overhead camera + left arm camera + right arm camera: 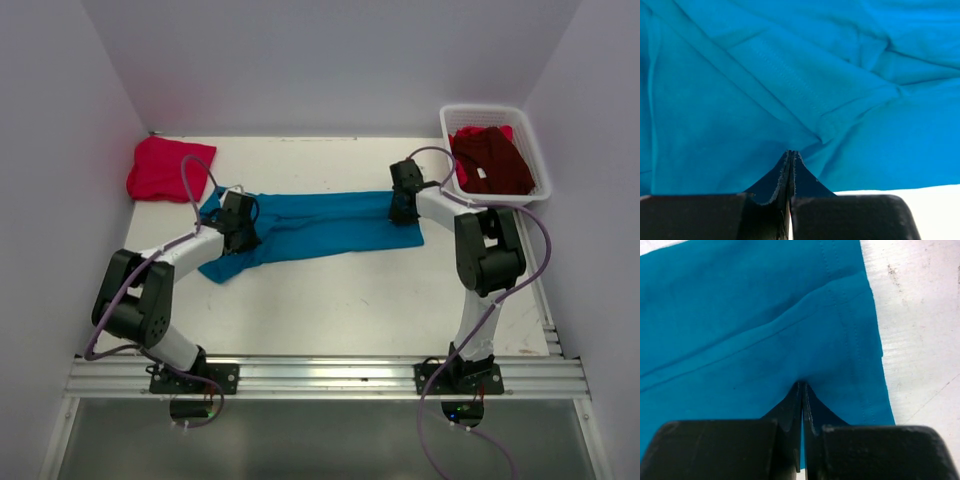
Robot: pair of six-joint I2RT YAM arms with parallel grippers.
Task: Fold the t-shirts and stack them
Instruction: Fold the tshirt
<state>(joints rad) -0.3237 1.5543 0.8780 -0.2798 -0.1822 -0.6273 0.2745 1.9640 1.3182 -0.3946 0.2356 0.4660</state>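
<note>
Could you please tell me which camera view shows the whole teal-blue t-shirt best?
The top external view: there the teal-blue t-shirt shows nearly whole, laid out lengthwise. The two wrist views show only close patches of its cloth and seams.

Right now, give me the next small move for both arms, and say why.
Probably move the left gripper a little to the back and the right gripper a little to the front, turning the teal-blue t-shirt on the table. The left gripper and right gripper are each shut on its cloth near opposite ends, and it lies spread between them.
</note>
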